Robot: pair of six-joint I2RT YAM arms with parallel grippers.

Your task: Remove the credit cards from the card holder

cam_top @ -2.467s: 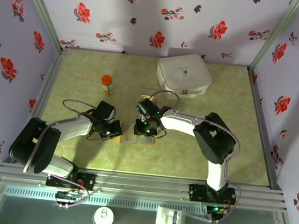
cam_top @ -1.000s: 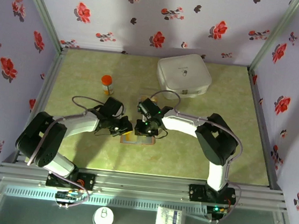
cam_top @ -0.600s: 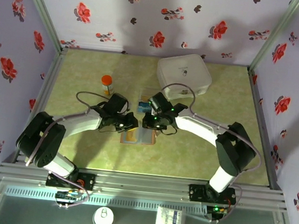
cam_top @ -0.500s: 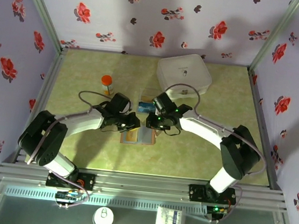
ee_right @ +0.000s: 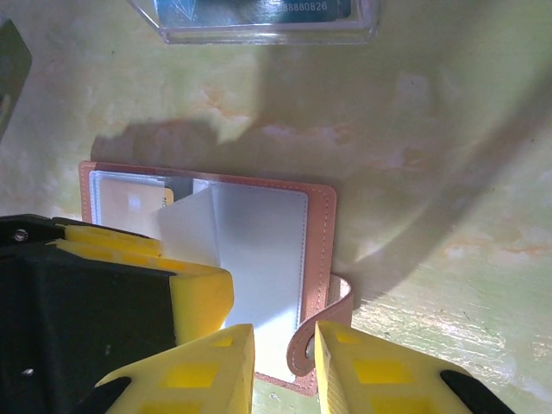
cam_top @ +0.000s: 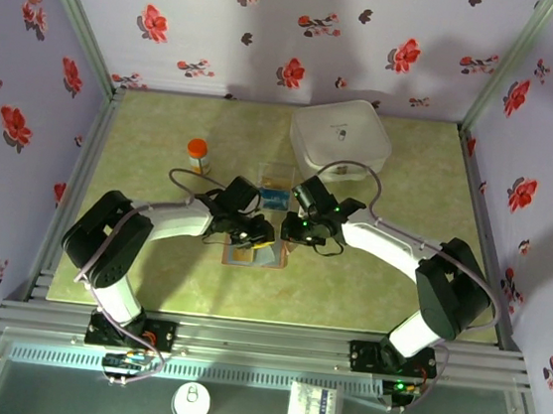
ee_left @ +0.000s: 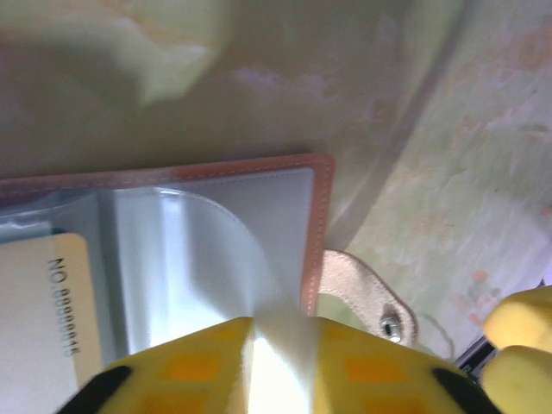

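The tan-brown card holder (cam_top: 257, 256) lies open on the green table. Its clear inner sleeves (ee_right: 259, 259) face up. My left gripper (cam_top: 250, 236) is slightly open around one clear sleeve leaf (ee_left: 259, 285), which stands lifted off the holder (ee_left: 316, 224). A pale yellow credit card (ee_left: 39, 310) sits in the left-hand pocket (ee_right: 138, 200). My right gripper (ee_right: 283, 366) stands slightly open at the holder's right edge (ee_right: 326, 241). The snap strap (ee_right: 323, 323) curls between its fingers. A blue credit card (cam_top: 275, 199) lies in the clear tray (ee_right: 259, 36).
The clear tray (cam_top: 276, 175) stands just behind the holder. A white rounded case (cam_top: 340, 139) is at the back right. An orange-capped bottle (cam_top: 198, 155) is at the back left. Flowered walls close three sides.
My right gripper swung from the holder back toward the tray, then returned to the holder's right edge. My left gripper moved right over the holder, and the sleeve leaf now stands lifted.
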